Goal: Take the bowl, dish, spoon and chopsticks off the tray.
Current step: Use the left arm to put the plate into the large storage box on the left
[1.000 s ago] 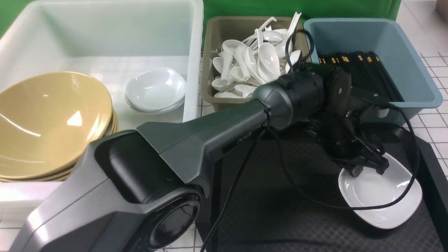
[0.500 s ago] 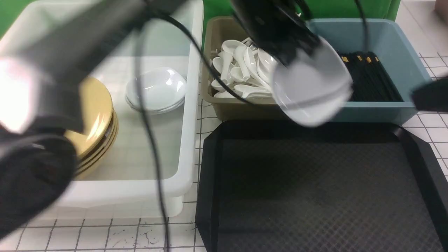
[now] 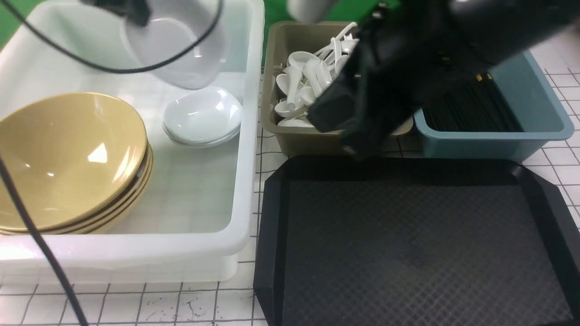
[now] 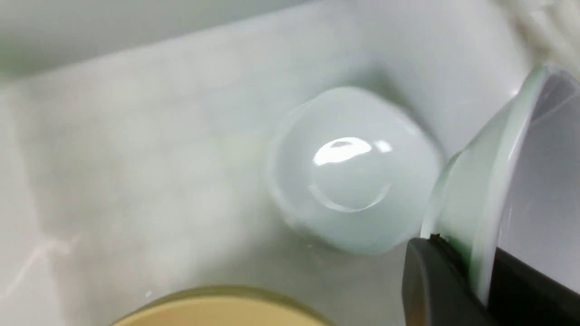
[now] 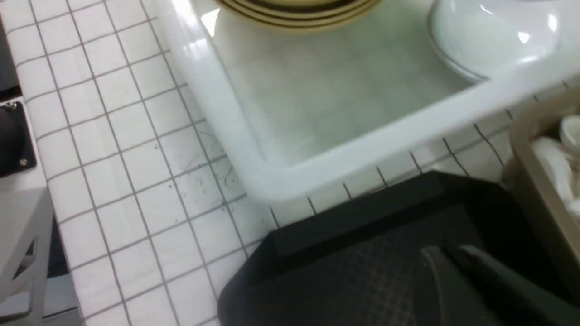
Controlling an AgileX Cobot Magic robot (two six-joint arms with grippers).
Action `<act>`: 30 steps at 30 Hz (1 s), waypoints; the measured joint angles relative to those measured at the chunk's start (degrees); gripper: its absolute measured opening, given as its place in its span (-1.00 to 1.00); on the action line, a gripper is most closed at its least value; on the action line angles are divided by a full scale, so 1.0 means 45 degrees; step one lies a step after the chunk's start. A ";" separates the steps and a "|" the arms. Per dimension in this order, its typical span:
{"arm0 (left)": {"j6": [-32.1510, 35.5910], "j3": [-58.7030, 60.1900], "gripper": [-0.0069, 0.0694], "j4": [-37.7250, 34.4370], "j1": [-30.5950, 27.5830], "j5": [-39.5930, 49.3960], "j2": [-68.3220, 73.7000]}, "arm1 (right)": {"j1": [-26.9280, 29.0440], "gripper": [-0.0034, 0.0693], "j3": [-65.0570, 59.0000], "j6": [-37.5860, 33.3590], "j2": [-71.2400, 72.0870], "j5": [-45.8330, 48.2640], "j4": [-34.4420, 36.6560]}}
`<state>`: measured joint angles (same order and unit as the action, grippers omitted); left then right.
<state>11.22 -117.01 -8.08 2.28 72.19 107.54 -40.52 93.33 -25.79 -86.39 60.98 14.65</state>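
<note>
Robot's left gripper (image 4: 471, 271), clamped on the small white glossy dish (image 4: 494, 181), is carrying it above the white plastic tub (image 3: 190, 181), now needing lowering onto the dish stack (image 3: 202, 115) beneath.

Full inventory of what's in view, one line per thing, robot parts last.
dish: 1, white, gripped by the left pincer above the tub
bowls: stack of several, tan, in the tub
small dishes: stack, at least 2, white, in the tub
tub: 1, white, left
spoons: many, white, in the brown bin
brown bin: 1, centre back
chopsticks: many, black, in the blue bin
blue bin: 1, right back
tray: 1, black, front right
left pincer: 1, dark, shut on the dish
right pincer: 1, dark, blurred, above the tray's far edge
</note>
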 joint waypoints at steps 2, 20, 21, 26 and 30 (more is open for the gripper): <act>0.0315 0.0172 -0.81 -0.0394 -0.0556 -0.0195 0.0385 | -0.0034 -0.77 0.0309 0.0000 -0.0255 -0.0001 -0.0091; 0.3537 0.0204 -0.75 -0.2293 -0.0527 -0.2171 0.3989 | -0.0034 -0.77 0.0430 0.0449 -0.0330 0.1036 -0.0433; 0.3537 0.0204 -0.67 -0.2260 -0.0527 -0.2431 0.3989 | -0.0034 -0.77 0.0430 0.0464 -0.0330 0.1195 -0.0433; 0.3550 0.0204 -0.23 -0.2162 -0.0527 -0.2682 0.3989 | -0.0034 -0.77 0.0430 0.0479 -0.0330 0.1378 -0.0444; 0.3550 0.0025 0.22 -0.1939 -0.0527 -0.2388 0.3853 | -0.0034 -0.77 0.0430 0.0604 -0.0330 0.1544 -0.0635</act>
<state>27.20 -116.90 -16.80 -0.09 61.45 124.87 -40.68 95.27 -23.07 -87.87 67.93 11.79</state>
